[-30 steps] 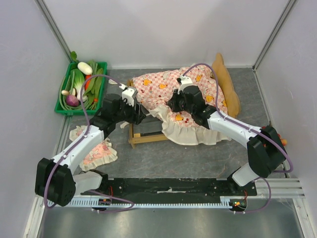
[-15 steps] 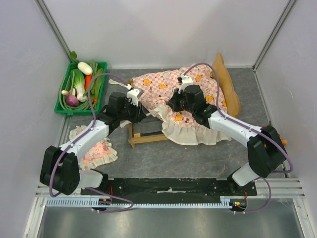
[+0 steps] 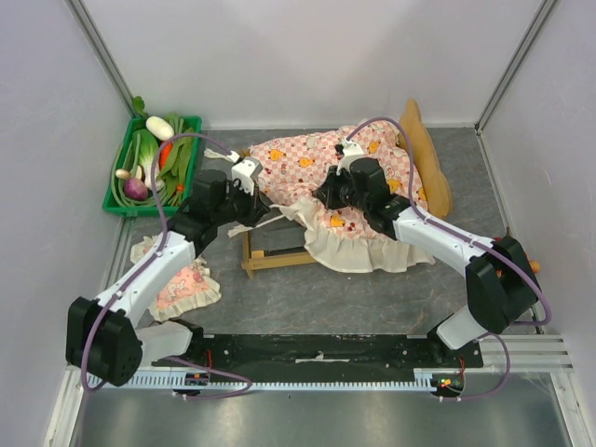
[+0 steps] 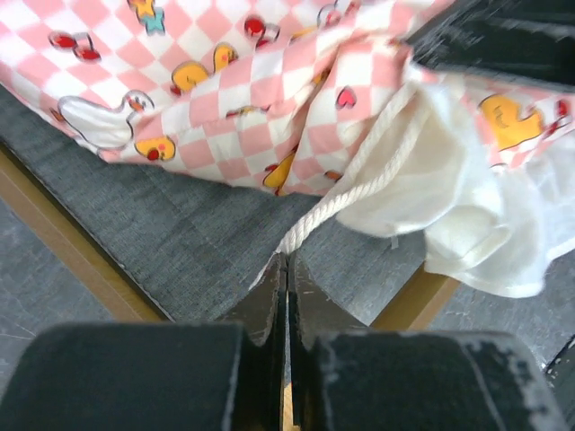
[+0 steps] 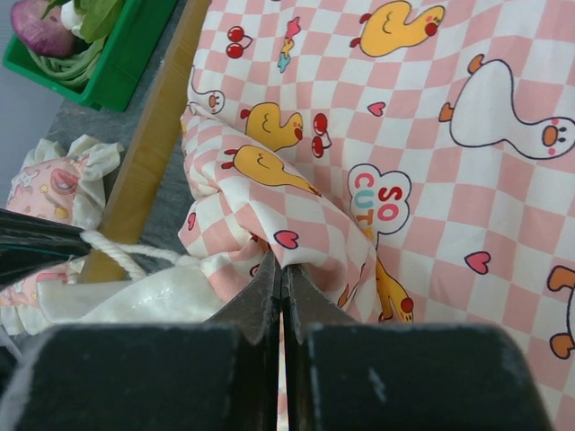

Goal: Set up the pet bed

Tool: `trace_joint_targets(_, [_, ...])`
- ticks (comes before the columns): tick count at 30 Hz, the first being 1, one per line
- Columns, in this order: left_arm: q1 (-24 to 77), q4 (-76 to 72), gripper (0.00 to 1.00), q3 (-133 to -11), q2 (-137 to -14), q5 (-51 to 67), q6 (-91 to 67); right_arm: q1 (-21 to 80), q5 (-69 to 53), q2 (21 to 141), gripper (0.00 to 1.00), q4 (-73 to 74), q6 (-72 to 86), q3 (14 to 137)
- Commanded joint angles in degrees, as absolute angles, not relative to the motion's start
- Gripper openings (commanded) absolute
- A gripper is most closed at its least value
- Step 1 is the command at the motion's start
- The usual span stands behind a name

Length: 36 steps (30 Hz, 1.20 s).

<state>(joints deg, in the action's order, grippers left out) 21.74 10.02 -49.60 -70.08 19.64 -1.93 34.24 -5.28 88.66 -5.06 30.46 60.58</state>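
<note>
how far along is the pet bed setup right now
Done: the pink-checked frilled mattress lies on the light-wood pet bed frame, but bunched, its frill hanging over the near rail. In hand: the left hand is shut on a white cord at the mattress's edge, the right hand on a fabric fold. Left: spreading it flat and adding the small pink frilled pillow, lying on the table beside the frame.
</note>
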Motion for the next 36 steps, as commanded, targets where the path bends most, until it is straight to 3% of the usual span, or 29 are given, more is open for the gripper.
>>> trace_joint_targets(1, [22.06, 11.94, 0.02, -55.28, -63.46, 22.93, -2.63, 33.57, -14.72, 84.47, 0.0, -6.06, 27.96, 60.21])
trace_joint_targets(6, [22.15, 15.02, 0.02, -57.66, -61.44, 33.83, -7.11, 33.58, -25.21, 77.35, 0.0, -8.17, 23.12, 56.17])
trace_joint_targets(12, [22.85, 19.95, 0.02, -52.04, -58.19, 35.86, -12.29, 33.58, -34.18, 75.41, 0.0, -2.73, 18.63, 52.57])
trace_joint_targets(26, [24.52, 20.48, 0.02, -38.68, -47.38, 46.49, -21.52, 33.57, -33.49, 73.92, 0.0, -3.07, 19.77, 46.23])
trace_joint_targets(32, [27.86, 20.65, 0.02, -32.79, -44.03, 45.54, -25.66, 33.57, -32.52, 73.92, 0.0, -5.62, 21.35, 45.35])
trace_joint_targets(34, [28.82, 20.74, 0.12, -32.34, -44.82, 44.22, -26.01, 33.66, -32.96, 74.09, 0.0, -6.41, 21.97, 45.26])
trace_joint_targets(35, [29.0, 22.22, 0.21, -32.87, -45.26, 42.03, -25.75, 33.58, -33.13, 74.09, 0.0, -6.59, 21.97, 45.18])
trace_joint_targets(36, [29.09, 23.11, 0.37, -34.18, -45.79, 40.62, -25.32, 33.57, -33.22, 74.0, 0.0, -6.77, 22.06, 45.18])
